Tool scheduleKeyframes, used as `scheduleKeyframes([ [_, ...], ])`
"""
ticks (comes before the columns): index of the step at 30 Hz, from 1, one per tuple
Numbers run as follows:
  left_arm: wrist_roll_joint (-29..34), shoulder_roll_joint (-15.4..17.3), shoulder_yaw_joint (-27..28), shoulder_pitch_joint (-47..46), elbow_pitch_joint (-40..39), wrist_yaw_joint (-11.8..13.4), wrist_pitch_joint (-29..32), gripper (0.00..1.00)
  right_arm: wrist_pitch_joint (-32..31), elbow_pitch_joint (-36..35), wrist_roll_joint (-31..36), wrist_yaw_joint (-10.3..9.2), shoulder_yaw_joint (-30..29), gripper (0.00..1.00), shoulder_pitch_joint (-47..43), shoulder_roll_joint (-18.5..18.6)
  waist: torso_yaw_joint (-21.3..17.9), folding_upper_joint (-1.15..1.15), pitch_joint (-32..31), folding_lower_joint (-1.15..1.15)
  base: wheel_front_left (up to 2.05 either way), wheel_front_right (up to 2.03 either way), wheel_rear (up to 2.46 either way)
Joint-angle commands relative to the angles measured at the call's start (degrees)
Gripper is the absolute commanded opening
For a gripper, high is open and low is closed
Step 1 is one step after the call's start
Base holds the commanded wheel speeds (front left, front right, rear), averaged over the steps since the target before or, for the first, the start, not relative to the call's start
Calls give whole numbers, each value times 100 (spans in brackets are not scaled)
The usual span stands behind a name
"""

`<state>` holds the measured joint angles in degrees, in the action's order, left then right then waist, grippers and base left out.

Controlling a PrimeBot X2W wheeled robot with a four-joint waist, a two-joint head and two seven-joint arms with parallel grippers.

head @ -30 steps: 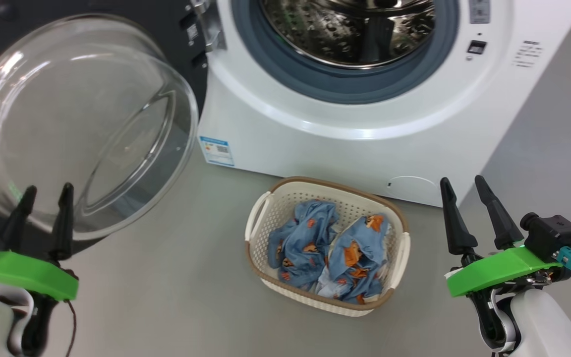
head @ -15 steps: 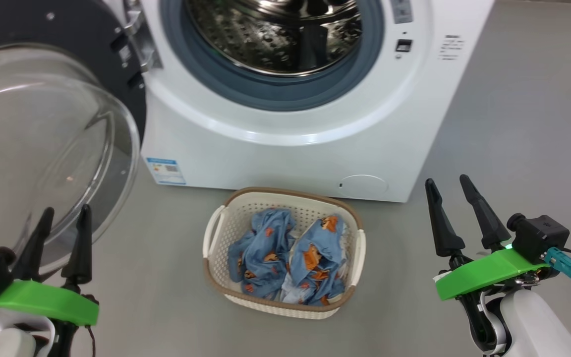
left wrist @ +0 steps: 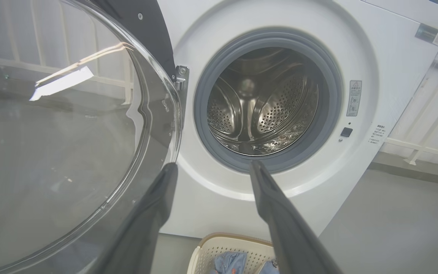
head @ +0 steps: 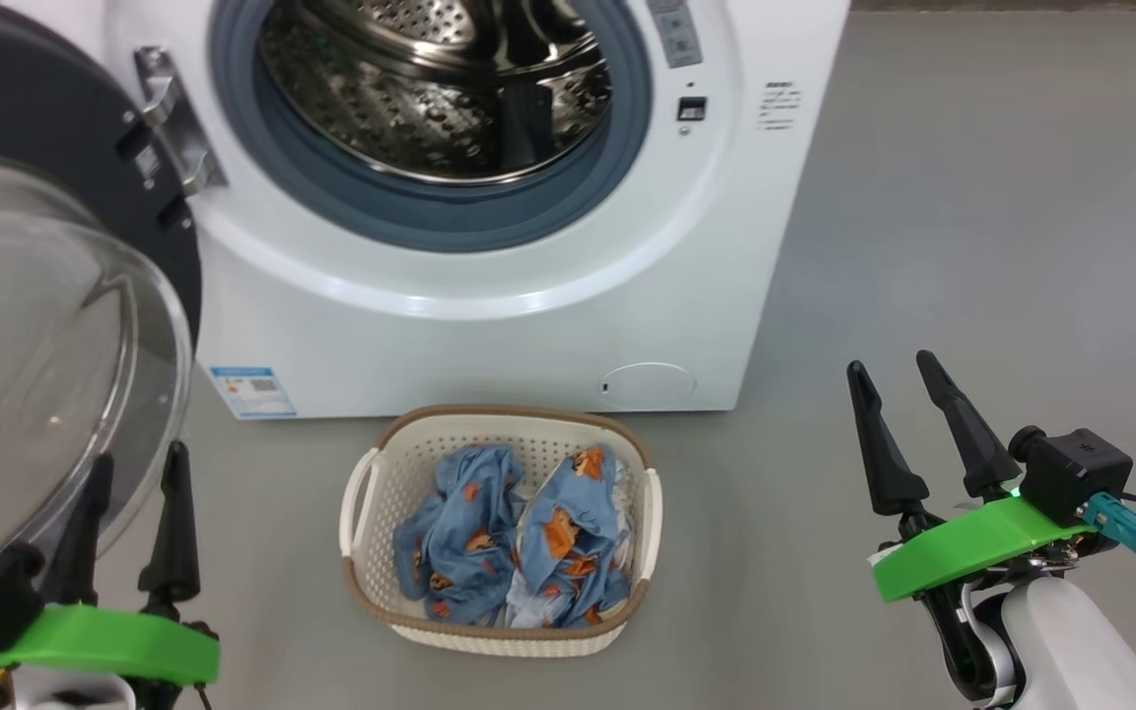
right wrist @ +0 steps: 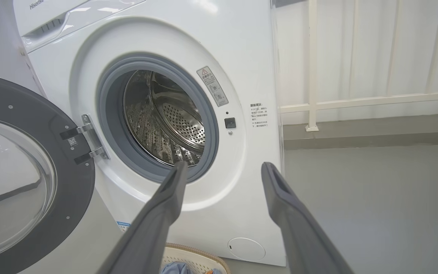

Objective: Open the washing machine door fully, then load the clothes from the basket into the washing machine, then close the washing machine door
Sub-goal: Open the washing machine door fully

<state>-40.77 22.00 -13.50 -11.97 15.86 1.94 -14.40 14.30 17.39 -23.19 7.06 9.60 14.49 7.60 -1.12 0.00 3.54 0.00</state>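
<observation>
Now, with the washing machine door [head: 45, 325] wide open, the clothes [head: 509, 552] lie in the basket [head: 504, 639] on the floor [head: 923, 217] against the washing machine [head: 489, 345], its long axis crosswise, between the empty, wide-spread left gripper [head: 136, 454], seemingly slightly nearer, and right gripper [head: 890, 361].

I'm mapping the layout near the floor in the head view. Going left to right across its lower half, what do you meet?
left gripper → basket holding the clothes → right gripper
</observation>
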Motion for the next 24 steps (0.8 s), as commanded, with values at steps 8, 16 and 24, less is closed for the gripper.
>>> scheduleKeyframes([
  [8,247,35,411,176,-285,-81,-60,100,70,-94,-25,43,163,100,-5,184,-311,0,-201,0,0,0,0],
  [16,511,-62,422,310,-330,-58,-60,100,70,-99,-45,43,142,100,-55,243,-360,0,-260,0,0,0,0],
  [24,674,-118,430,357,-364,-37,-60,100,70,-90,-34,43,85,100,-82,326,-289,0,-264,0,0,0,0],
])
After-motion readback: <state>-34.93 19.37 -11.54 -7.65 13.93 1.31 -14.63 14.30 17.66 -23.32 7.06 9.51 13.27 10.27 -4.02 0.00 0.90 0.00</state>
